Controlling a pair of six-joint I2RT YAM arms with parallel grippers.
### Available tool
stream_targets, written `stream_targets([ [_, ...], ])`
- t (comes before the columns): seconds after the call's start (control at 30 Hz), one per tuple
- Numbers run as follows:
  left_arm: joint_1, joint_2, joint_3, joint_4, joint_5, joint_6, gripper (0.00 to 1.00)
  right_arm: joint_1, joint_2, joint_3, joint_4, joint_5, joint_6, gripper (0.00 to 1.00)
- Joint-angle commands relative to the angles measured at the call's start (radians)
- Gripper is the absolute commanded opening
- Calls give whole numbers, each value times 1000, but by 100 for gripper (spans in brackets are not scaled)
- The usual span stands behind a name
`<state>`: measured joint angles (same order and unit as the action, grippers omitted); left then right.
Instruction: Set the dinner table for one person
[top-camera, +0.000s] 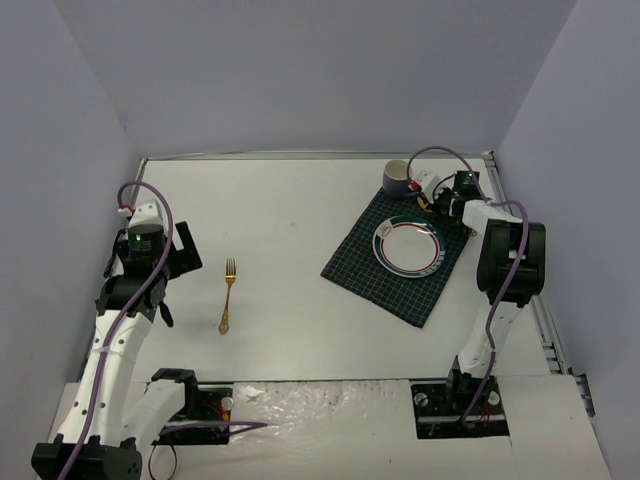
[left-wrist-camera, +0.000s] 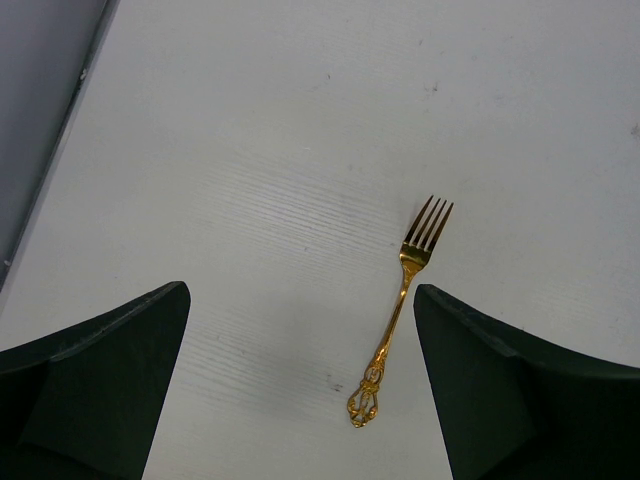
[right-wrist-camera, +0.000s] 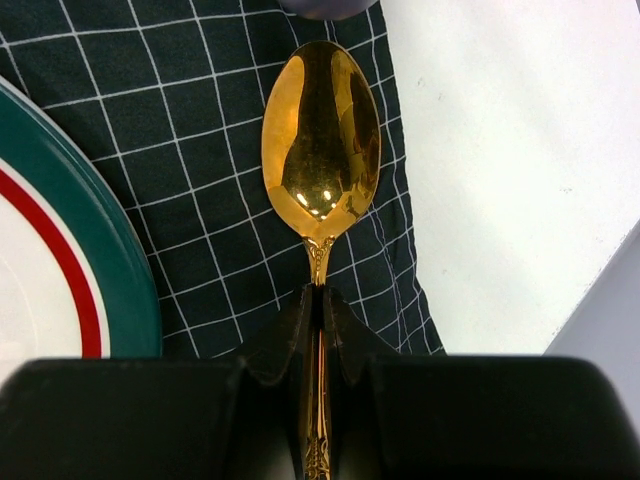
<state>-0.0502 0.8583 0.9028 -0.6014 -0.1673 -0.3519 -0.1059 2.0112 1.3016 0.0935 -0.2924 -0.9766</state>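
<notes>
Bench (top-camera: 300, 200): large white top with thin metal edging, filling the floor of the top view and carrying all items below. Left end effector (top-camera: 178, 278): fingers spread wide, holding nothing, poised over the bench's left side. Fork (top-camera: 228, 296): gold with an ornate handle, lying flat on the bare bench just right of the left end effector, tines pointing to the far edge. Cloth (top-camera: 352, 268): dark green check, set at an angle on the right half. Plate (top-camera: 381, 246): white with green and red rim bands, resting on the cloth. Mug (top-camera: 397, 178): lavender-grey, at the cloth's far corner. Right end effector (right-wrist-camera: 320, 300): clamped tight on the handle of a gold spoon (right-wrist-camera: 320, 130), whose bowl lies over the cloth beside the plate; contact with the cloth cannot be told.
</notes>
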Motion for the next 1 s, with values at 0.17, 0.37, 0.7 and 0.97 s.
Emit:
stream_targets([
  [0.17,6,16,12,31,-19,1,92,-2,27,92,41,10,-26,2],
  [0.37,6,18,13,30,-20,2,92,-3,52,100,43,15,-35,5],
  [0.7,6,25,13,30,-18,2,92,-5,69,106,68,31,-42,7],
  [0.97,6,27,13,31,-23,4,92,-5,75,111,89,36,-55,10],
])
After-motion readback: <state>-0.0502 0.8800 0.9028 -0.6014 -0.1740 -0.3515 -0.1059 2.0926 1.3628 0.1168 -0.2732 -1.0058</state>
